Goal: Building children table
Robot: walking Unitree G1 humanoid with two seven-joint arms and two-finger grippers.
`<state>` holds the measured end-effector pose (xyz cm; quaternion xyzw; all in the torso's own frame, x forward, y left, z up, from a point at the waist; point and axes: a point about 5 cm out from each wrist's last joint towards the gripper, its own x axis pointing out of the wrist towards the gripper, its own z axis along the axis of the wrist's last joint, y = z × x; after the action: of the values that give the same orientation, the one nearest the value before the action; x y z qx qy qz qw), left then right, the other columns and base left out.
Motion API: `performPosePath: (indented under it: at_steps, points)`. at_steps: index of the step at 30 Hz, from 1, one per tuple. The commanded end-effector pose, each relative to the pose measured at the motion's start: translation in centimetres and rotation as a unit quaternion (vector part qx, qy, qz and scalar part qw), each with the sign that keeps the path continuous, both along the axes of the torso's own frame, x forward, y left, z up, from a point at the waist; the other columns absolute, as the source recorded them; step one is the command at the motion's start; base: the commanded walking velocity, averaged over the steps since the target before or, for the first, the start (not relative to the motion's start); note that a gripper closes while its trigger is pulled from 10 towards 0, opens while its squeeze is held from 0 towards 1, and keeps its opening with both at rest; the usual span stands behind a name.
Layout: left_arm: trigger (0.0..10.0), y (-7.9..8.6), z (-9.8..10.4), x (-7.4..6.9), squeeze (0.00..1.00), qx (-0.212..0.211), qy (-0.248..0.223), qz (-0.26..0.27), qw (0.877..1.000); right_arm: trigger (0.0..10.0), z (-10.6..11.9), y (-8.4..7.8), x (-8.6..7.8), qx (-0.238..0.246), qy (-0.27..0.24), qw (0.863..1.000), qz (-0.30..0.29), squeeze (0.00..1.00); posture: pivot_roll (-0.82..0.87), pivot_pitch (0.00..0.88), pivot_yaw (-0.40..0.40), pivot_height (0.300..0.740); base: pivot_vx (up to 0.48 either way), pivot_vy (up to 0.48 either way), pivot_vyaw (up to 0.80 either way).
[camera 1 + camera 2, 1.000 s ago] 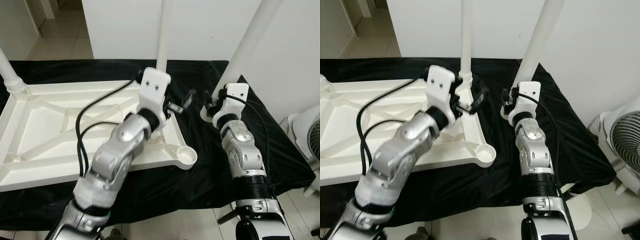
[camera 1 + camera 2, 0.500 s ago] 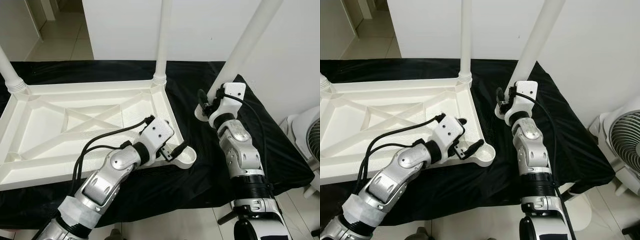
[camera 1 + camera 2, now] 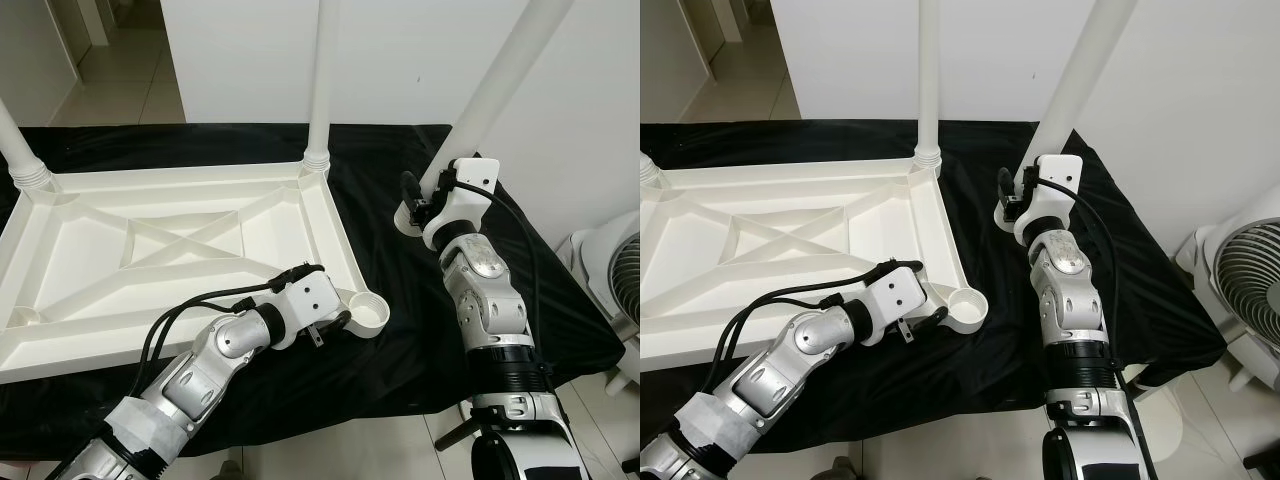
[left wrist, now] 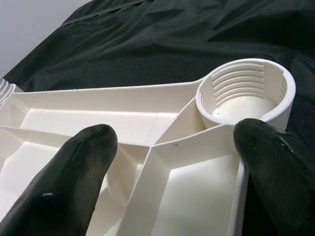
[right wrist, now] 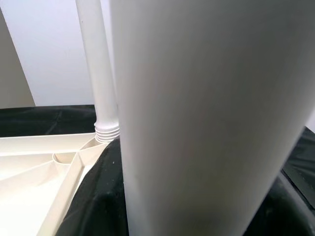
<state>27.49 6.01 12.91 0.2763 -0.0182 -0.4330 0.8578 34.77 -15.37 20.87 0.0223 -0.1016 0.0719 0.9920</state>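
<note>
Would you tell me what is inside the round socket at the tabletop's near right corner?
The socket holds no leg: ribbed threads ring its inner wall above a bare floor. Its near inner wall is hidden by its own rim.

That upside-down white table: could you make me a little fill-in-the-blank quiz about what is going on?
1. The tabletop lies on a ____ cloth.
2. The left gripper sits by the corner socket, which is ____ of any leg.
3. The right gripper holds a white table ____.

Missing words: black; empty; leg
</note>
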Motion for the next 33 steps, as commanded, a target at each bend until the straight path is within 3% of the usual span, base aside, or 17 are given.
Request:
performPosePath:
  at_steps: [1,5,6,7,9,15,26,29,33]
  points:
    - [10.0,0.6,-1.3,0.0,0.0,0.029,0.026,0.001,0.999,10.0,0.5,-0.5,-0.1,0.005,-0.012,1.0,-0.006,0.0,0.09,0.004,-0.038,0.74,0.0,0.0,0.0]
    - [10.0,0.8,-0.4,0.2,0.0,-0.01,0.028,0.006,1.0,10.0,0.5,-0.5,-0.1,0.003,-0.012,1.0,-0.006,0.0,0.1,0.005,-0.039,0.74,0.0,0.0,0.0]
    - [10.0,0.9,0.3,0.3,0.0,-0.054,0.041,0.008,0.998,10.0,0.5,-0.4,-0.1,0.003,-0.011,1.0,-0.005,0.0,0.1,0.005,-0.04,0.74,0.0,0.0,0.0]
    - [10.0,0.9,0.3,0.3,0.0,-0.054,0.041,0.008,0.998,10.0,0.5,-0.4,-0.1,0.003,-0.011,1.0,-0.005,0.0,0.1,0.005,-0.04,0.74,0.0,0.0,0.0]
    - [10.0,1.0,1.0,0.0,0.0,-0.093,0.046,-0.007,0.995,10.0,0.4,-0.3,-0.1,0.003,-0.009,1.0,-0.003,0.0,0.1,0.006,-0.04,0.74,0.0,0.0,0.0]
    - [10.0,0.7,0.9,-1.5,0.0,-0.098,0.047,-0.058,0.992,10.0,0.3,-0.3,0.0,0.001,-0.007,1.0,-0.001,0.0,0.1,0.008,-0.042,0.74,0.0,0.0,0.0]
    - [10.0,0.6,-0.2,-1.7,0.0,-0.051,0.042,-0.07,0.995,10.0,0.3,-0.4,0.0,0.001,-0.006,1.0,-0.002,0.0,0.1,0.008,-0.044,0.74,0.0,0.0,0.0]
    - [10.0,1.0,-0.6,-0.4,0.0,-0.021,0.021,-0.028,0.999,10.0,0.3,-0.3,0.1,0.001,-0.005,1.0,-0.002,0.0,0.09,0.012,-0.045,0.74,0.0,0.0,0.0]
    - [10.0,1.3,-0.7,0.5,0.0,-0.01,0.009,-0.001,1.0,10.0,0.3,-0.2,0.1,0.001,-0.004,1.0,-0.001,0.0,0.09,0.012,-0.046,0.74,0.0,0.0,0.0]
